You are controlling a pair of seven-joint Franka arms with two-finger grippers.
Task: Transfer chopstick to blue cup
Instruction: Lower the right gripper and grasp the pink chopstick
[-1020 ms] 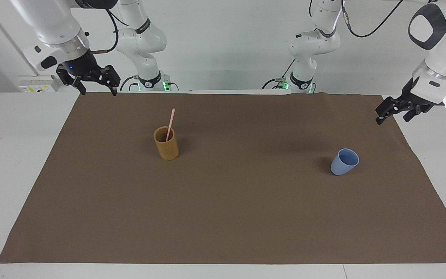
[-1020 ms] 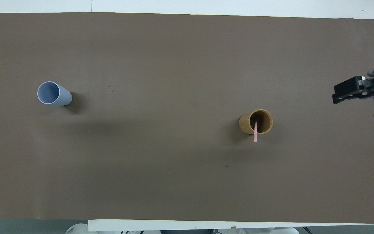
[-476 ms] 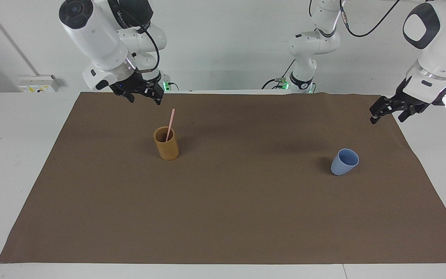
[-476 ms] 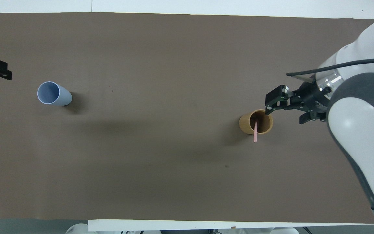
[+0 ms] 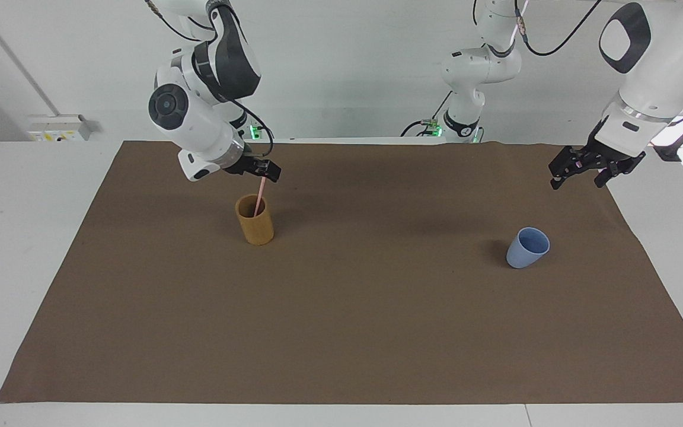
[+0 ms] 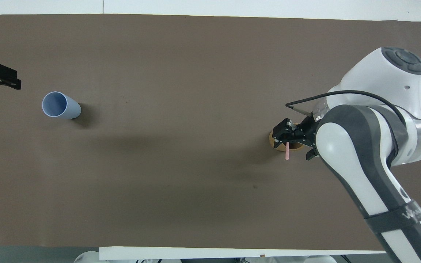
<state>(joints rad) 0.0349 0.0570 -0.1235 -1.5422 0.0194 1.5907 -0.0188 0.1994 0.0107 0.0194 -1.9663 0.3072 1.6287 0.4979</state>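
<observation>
The pale pink chopstick (image 5: 258, 200) stands tilted in the tan cup (image 5: 255, 228) toward the right arm's end of the table. My right gripper (image 5: 262, 172) is over that cup, fingers open on either side of the stick's top end, which it hides. In the overhead view the right gripper (image 6: 294, 146) covers most of the tan cup (image 6: 272, 141), and the chopstick (image 6: 287, 154) pokes out beneath it. The blue cup (image 5: 527, 248) stands upright and empty toward the left arm's end, also seen in the overhead view (image 6: 60, 106). My left gripper (image 5: 575, 179) hangs open and empty over the mat's edge.
A brown mat (image 5: 341, 332) covers most of the white table. Nothing but the two cups stands on it. The left gripper's fingers (image 6: 2, 75) show at the edge of the overhead view beside the blue cup.
My right gripper has swung in from the mat's corner and come down around the chopstick's top. My left gripper has drifted slightly toward the blue cup. Cups and chopstick have not moved.
</observation>
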